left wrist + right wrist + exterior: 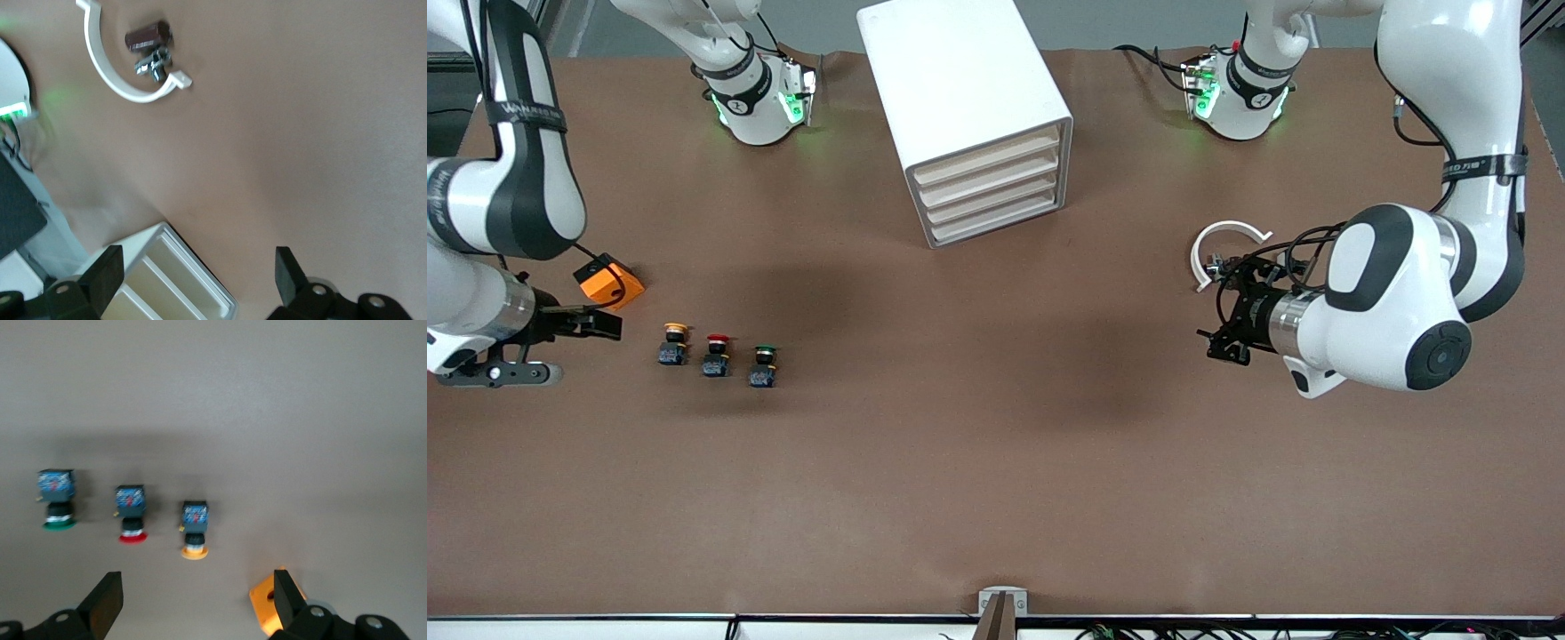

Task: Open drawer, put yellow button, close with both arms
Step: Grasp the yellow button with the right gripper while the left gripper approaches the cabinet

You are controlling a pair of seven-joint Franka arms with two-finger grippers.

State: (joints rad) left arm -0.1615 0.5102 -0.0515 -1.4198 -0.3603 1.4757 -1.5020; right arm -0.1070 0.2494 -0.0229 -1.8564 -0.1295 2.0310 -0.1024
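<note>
While the topmost drawer (pixel 985 147) sits shut in the white cabinet (pixel 960 80) by the table's base-side edge, the left gripper (pixel 1221 311), fingers spread, should hook that front squarely. Near the right arm's end, the yellow button (pixel 674 342) waits beside the right gripper (pixel 605 324), also spread.

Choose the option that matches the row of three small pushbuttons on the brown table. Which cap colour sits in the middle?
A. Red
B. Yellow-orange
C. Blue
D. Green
A: the small pushbutton with the round red cap stands between the yellow-orange-capped pushbutton, toward the right arm's end of the brown table, and the green-capped pushbutton; the right wrist view shows the same order.
</note>
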